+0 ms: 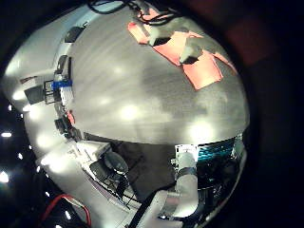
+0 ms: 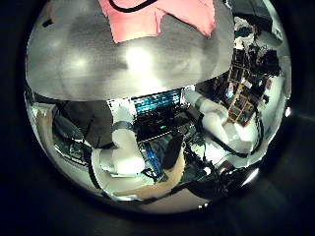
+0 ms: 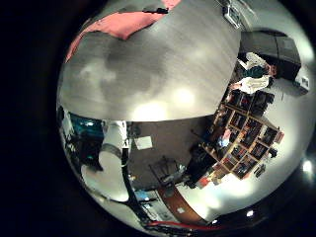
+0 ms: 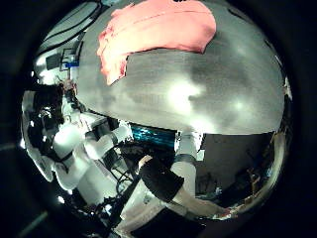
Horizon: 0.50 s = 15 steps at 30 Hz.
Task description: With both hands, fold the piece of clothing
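Clothing [image 4: 158,35], a salmon-pink piece, lies spread on the grey bench [image 4: 198,94]; we see it in all four palm views. No outside view given, so we can't vouch for colour beyond these. In the right thumb side view it's mostly flat w/ soft rumples, one edge bunched toward the bench edge. In the left little finger side view it shows as folded strips w/ a pale patch in the middle. Fabric looks thin, matte; bench top is smooth w/ glare spots. The right hand is well clear above it, the left hand's fingertips are down at the cloth. We can't tell how the fingers of the left hand or the right hand stand. No containers seen on the bench.
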Motion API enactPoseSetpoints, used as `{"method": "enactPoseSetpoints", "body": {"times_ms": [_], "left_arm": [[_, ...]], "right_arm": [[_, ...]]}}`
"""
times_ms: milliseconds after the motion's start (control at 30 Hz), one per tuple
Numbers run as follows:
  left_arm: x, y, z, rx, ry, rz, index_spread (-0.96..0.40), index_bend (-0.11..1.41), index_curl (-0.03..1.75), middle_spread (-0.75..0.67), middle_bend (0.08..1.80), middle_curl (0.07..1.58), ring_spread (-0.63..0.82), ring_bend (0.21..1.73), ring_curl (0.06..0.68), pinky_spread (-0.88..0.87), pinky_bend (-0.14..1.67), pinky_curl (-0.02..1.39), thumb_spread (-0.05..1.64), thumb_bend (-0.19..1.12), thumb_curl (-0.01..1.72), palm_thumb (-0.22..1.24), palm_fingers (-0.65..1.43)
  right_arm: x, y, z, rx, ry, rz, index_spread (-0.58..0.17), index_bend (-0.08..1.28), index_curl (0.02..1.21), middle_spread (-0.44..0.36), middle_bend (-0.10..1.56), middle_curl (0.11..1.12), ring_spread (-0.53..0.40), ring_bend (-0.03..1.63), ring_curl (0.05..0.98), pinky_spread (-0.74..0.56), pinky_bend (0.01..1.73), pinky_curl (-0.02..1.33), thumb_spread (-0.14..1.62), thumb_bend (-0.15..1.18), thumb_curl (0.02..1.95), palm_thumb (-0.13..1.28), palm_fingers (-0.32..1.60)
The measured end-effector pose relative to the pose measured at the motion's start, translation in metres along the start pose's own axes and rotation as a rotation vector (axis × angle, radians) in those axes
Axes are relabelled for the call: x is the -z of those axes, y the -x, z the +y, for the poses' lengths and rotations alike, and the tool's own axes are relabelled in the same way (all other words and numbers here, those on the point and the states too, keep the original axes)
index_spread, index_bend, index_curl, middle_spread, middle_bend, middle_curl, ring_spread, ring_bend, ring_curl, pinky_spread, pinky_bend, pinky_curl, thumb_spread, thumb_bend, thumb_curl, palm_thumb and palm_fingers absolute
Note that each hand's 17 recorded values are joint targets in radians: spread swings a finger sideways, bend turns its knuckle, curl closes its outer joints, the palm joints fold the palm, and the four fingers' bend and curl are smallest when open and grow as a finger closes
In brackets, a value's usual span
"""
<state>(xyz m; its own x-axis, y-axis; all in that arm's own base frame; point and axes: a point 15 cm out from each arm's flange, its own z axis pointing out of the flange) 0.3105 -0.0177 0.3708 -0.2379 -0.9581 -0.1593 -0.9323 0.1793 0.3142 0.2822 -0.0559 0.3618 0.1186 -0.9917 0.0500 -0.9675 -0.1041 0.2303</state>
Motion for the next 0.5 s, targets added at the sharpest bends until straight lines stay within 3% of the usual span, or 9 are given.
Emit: {"method": "enactPoseSetpoints", "body": {"times_ms": [133, 300, 500], "left_arm": [[-0.005, 0.001, -0.013, -0.026, 0.015, -0.011, -0.01, 0.17, 0.32, 0.25, 0.21, 0.38, 0.35, 0.73, 0.195, 0.44, 0.39, 0.35, 0.91, -0.02, 0.32, 0.07, 0.14], [-0.035, -0.003, -0.035, -0.072, 0.039, -0.017, 0.00, 0.16, 0.32, 0.24, 0.18, 0.38, 0.38, 0.70, 0.195, 0.43, 0.40, 0.36, 0.96, -0.02, 0.32, 0.10, 0.06], [-0.083, -0.017, -0.072, -0.121, -0.013, -0.017, 0.01, 0.16, 0.31, 0.26, 0.18, 0.36, 0.42, 0.69, 0.193, 0.44, 0.42, 0.37, 0.95, -0.03, 0.31, 0.10, 0.02]], "right_arm": [[0.001, -0.005, 0.003, -0.032, -0.007, -0.012, -0.258, 0.16, 0.29, 0.090, 0.23, 0.38, 0.184, 0.49, 0.238, 0.39, 0.57, 0.20, 1.14, -0.02, 0.30, 0.32, 0.16], [-0.001, -0.011, 0.004, -0.075, -0.003, -0.020, -0.257, 0.16, 0.28, 0.084, 0.25, 0.38, 0.184, 0.49, 0.242, 0.39, 0.56, 0.20, 1.15, -0.02, 0.30, 0.34, 0.18], [-0.003, -0.006, 0.001, -0.099, 0.003, -0.018, -0.259, 0.16, 0.28, 0.081, 0.26, 0.38, 0.185, 0.50, 0.247, 0.39, 0.55, 0.21, 1.15, -0.02, 0.30, 0.35, 0.18]]}}
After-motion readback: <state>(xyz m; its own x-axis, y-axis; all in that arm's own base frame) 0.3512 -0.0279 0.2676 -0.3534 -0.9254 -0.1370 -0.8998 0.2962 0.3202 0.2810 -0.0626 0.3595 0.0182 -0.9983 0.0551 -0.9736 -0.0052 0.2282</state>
